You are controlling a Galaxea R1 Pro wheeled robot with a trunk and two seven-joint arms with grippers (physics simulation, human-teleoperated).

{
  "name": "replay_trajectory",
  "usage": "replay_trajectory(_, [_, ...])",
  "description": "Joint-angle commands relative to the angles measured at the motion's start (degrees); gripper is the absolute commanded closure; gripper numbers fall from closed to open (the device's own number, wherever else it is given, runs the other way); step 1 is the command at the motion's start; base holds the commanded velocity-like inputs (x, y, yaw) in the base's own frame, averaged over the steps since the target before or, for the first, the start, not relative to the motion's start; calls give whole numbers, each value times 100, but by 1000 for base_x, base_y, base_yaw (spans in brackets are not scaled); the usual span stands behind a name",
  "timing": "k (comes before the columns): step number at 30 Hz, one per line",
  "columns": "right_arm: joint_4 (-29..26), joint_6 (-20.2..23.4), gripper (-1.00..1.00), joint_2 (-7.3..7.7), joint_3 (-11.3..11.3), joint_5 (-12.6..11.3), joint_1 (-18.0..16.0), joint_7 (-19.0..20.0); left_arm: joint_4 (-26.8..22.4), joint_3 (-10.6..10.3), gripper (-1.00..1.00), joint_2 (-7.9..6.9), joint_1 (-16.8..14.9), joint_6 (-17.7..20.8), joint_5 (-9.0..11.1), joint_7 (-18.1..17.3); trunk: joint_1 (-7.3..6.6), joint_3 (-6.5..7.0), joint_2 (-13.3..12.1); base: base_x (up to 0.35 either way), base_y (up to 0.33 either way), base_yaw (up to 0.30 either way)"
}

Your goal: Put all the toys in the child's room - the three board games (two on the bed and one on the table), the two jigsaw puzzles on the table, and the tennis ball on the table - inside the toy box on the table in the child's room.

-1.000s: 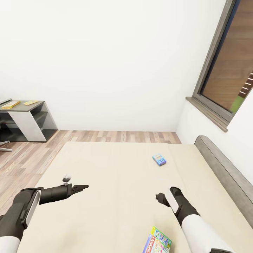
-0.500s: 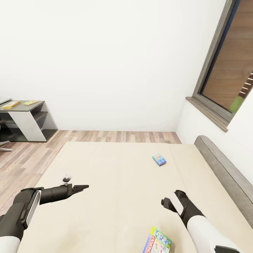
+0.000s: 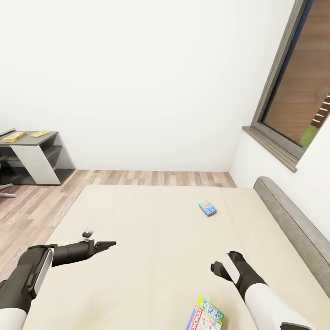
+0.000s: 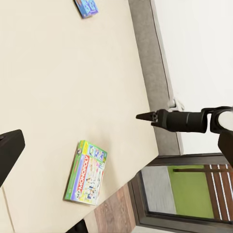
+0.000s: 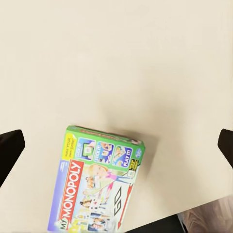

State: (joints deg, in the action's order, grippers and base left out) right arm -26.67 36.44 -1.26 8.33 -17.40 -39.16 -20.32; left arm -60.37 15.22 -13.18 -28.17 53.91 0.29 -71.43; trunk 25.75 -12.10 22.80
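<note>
Both claws hang over the bed [image 3: 151, 256] and hold nothing. Right claw [image 3: 215, 267] is low at the near side, above the beige top. In the right wrist view its two dark fingertips [image 5: 10, 150] sit far apart at the edges, so it is spread wide. Left claw [image 3: 109, 244] sticks out flat toward the middle of the bed. Its tips are spread wide apart.

Closest to the robot lies a Monopoly board game [image 3: 205, 315], flat on the bed near its front edge, just below the right claw and not touching it. It is a flat green and blue box with its lid up. Its long side runs toward the near edge of the bed, a bit slanted.

Farther up the bed lies a second, small blue board game [image 3: 207, 208], flat too, well apart from the first one and nearer the grey headboard [image 3: 293, 229].

Far off to the left, past the wood floor [image 3: 32, 206], stands the dark grey table [image 3: 34, 149]. Two flat yellow things [image 3: 23, 135] lie on top, too small to tell what they are.

Behind it all is a white wall [image 3: 137, 82], and a tall window [image 3: 298, 87] is on the right.
</note>
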Motion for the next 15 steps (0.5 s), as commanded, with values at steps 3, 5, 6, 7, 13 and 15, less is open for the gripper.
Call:
replay_trajectory(3, [67, -29, -100, -10, 2, -52, 40, -6, -1, 9, -100, -6, -3, 58, 3, -19, 3, -11, 12, 0, 0, 0])
replay_trajectory(5, [157, -67, -100, -21, -9, -27, 66, 67, -1, 10, -100, -8, 1, 58, 0, -15, 3, -11, 12, 0, 0, 0])
replay_trajectory(6, [190, -84, -100, -21, -12, -18, 73, 99, -1, 8, -100, -8, 0, 58, 0, -14, 3, -11, 12, 0, 0, 0])
replay_trajectory(7, [251, -132, -100, -16, -16, -5, 82, 171, -1, 4, -100, -7, 5, 58, -1, -13, 3, -11, 12, 0, 0, 0])
replay_trajectory(13, [361, -295, -100, -3, -24, 26, 82, 511, -1, 0, -100, -4, -1, 53, -2, -12, 3, -11, 12, 0, 0, 0])
replay_trajectory(15, [371, -321, -100, -1, -27, 36, 78, 607, -1, -1, -100, -4, -2, 52, -2, -12, 3, -11, 12, 0, 0, 0])
